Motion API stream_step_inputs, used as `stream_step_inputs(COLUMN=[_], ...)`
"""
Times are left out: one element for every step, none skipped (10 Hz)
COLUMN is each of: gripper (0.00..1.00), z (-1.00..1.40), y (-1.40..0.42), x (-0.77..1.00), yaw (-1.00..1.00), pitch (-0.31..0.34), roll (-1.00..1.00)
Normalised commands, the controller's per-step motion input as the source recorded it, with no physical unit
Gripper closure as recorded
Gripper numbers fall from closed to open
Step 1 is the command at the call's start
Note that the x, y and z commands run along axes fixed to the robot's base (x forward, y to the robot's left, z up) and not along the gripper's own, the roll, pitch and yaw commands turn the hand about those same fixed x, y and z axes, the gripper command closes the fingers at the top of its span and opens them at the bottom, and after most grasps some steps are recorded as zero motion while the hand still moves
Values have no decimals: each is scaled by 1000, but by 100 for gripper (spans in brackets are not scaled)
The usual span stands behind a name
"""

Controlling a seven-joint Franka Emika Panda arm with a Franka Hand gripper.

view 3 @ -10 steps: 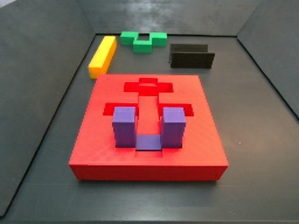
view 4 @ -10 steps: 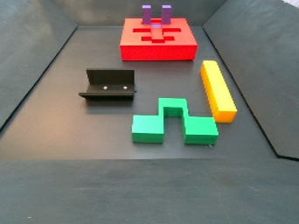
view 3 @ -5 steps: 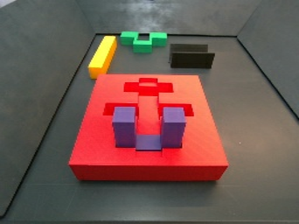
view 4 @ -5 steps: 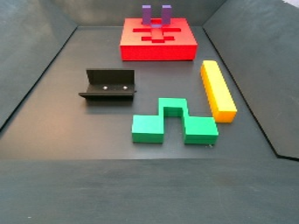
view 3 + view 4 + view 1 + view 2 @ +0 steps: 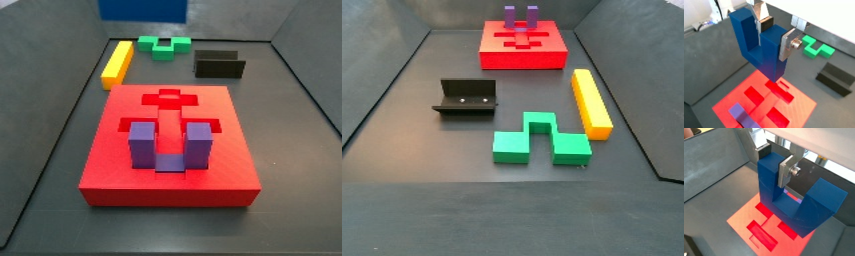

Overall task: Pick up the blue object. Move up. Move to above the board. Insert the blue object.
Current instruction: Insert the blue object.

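**Blue block carried high over the board, insertion still to do**

Counter [image 5: 396, 130]: grey tray floor, dark walls. Largest thing on it is the red board [image 5: 171, 150], lying flat, cross and slot recesses in its top. A purple U-shaped block [image 5: 170, 145] already sits in the board's near recess, prongs up.

Off the board, well apart from it: a yellow bar [image 5: 591, 102], a green notched block [image 5: 540, 138] just beside the bar, and the fixture [image 5: 466, 97] standing alone.

The blue object [image 5: 761, 45] is off the counter. In both wrist views it hangs with its base down and prongs up, red board directly beneath. In a side view only its lower edge [image 5: 144, 9] shows at the top of frame, high above the far end of the tray.

End effector [image 5: 781, 168]: clenched on one prong of the blue object, silver finger plate [image 5: 787, 44] flat against the prong's face.

Progress, as judged: pick and lift done; travel to above the board seems nearly done. Left: line up with a free recess, lower, insert.
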Motion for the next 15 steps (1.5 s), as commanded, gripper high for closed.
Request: stream_step_inputs(gripper=[100, 100, 100, 100, 100, 100, 100, 100, 100, 100, 100, 100, 100, 100, 100], z=[-363, -386, -423, -471, -446, -291, -117, -77, -197, -354, -266, -291, -460, -440, -394], y=[0, 23, 74, 111, 157, 237, 240, 209, 126, 100, 106, 131, 46, 29, 3], x=[654, 654, 617, 611, 603, 560, 471, 406, 343, 206, 134, 0, -11, -71, -31], yaw=[-20, 0, 0, -14, -49, -3, 0, 0, 0, 100, 123, 129, 134, 69, 29], pitch=[-39, -29, -16, 0, 0, 39, 69, 76, 57, 9, 3, 0, 0, -26, -3], roll=[-106, -30, 0, 0, 23, 134, 259, 307, 250, 210, 266, 169, 0, -93, -89])
